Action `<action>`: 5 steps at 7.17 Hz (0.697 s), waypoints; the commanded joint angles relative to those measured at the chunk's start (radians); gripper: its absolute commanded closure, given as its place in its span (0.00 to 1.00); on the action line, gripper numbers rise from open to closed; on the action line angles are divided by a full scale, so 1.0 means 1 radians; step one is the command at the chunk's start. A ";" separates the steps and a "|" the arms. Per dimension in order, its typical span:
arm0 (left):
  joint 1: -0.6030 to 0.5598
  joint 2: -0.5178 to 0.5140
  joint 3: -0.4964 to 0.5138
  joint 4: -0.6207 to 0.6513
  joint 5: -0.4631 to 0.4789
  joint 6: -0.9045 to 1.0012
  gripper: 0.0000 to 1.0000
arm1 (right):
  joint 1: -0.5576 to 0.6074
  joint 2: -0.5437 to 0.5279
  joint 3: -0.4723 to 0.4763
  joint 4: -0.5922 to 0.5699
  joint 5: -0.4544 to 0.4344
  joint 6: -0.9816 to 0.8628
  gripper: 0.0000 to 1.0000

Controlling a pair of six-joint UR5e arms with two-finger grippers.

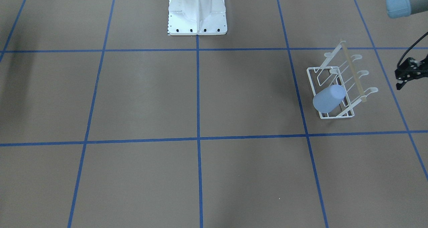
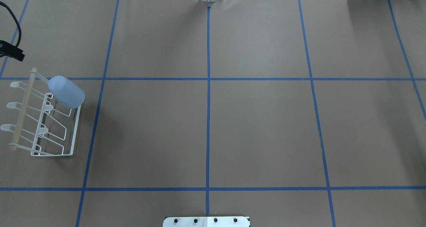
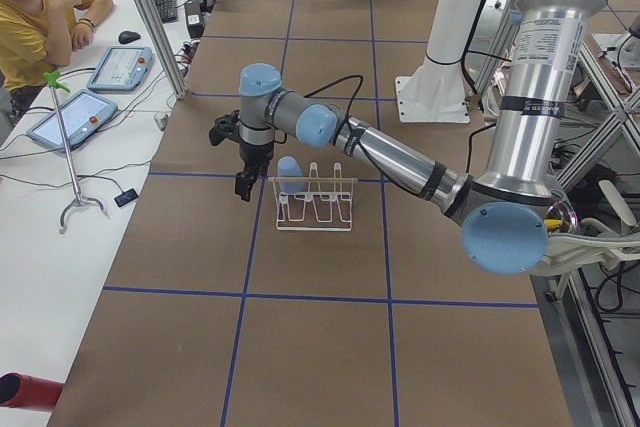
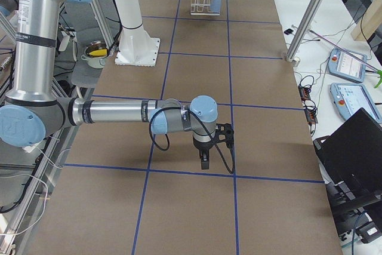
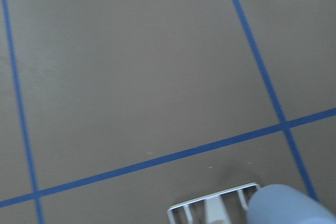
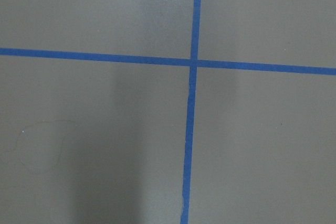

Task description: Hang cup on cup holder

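The pale blue-lavender cup (image 1: 329,99) hangs tilted, mouth down, on an end prong of the white wire cup holder (image 1: 334,69) with its wooden top bar. Both show in the overhead view: cup (image 2: 66,92), holder (image 2: 76,130). They also show in the left side view (image 3: 289,175) and at the bottom of the left wrist view (image 5: 286,208). My left gripper (image 1: 398,81) is beside the holder, apart from the cup, its fingers apart and empty. My right gripper (image 4: 204,160) hangs low over bare table far from the holder. I cannot tell if it is open.
The holder stands near the table's end on my left side. The robot's white base plate (image 1: 197,14) is at the table's middle edge. Blue tape lines grid the brown table (image 2: 259,127). An operator (image 3: 40,7) sits at a side desk with tablets.
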 commanded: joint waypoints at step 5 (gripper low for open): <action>-0.179 0.125 0.225 -0.031 -0.153 0.241 0.02 | 0.060 0.037 -0.013 -0.162 0.004 -0.237 0.00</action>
